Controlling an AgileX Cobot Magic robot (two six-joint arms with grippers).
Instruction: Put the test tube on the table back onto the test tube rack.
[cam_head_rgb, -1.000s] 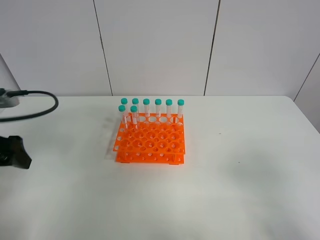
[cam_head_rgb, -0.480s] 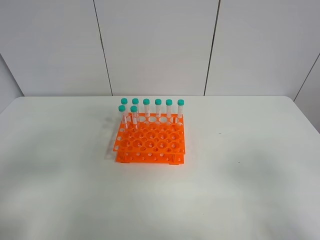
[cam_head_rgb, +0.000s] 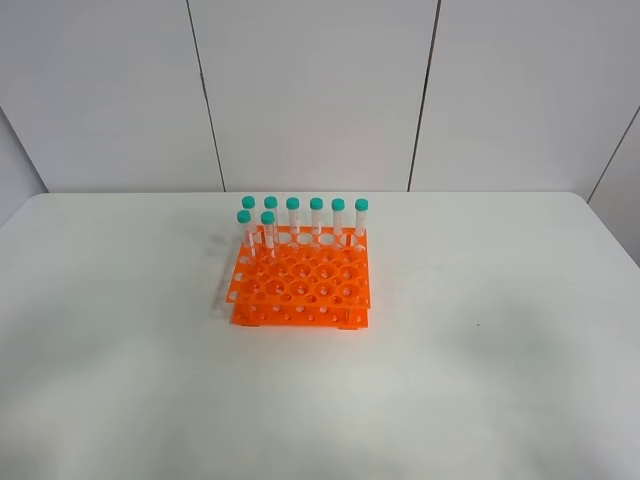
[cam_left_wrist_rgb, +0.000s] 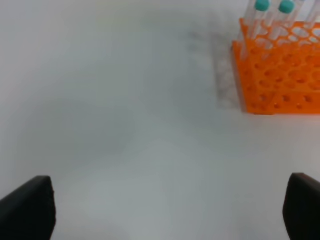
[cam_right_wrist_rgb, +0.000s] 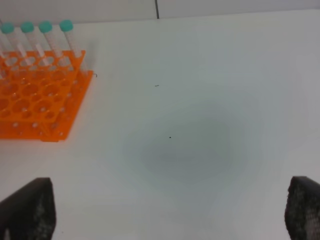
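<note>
The large plain white matte worktop (cam_head_rgb: 480, 380) with rounded corners fills most of the high view, backed by a white panelled wall (cam_head_rgb: 310, 90) with dark vertical seams. Near the middle of the worktop, slightly left, stands the bright orange plastic two-tier test tube rack (cam_head_rgb: 300, 288), roughly square, with a grid of many round holes. Eight slim clear plastic test tubes with teal-green caps stand upright in the rack: six in the back row next to the wall and two in the row just in front of it at the left end, one of which is the front-left capped tube (cam_head_rgb: 244, 228). The other holes of the rack hold no tubes. No tube can be made out lying on the worktop in any of the views, so which of the eight standing tubes is the one from the task cannot be told. Neither arm shows in the high view. The left end effector (cam_left_wrist_rgb: 170, 210) appears only in its wrist view as two dark fingertips far apart at the frame corners, jaws spread wide and holding nothing, above bare worktop with the rack's corner off to one side. The right end effector (cam_right_wrist_rgb: 170, 210) likewise has its jaws spread wide, holding nothing, over bare worktop, well apart from the rack.
</note>
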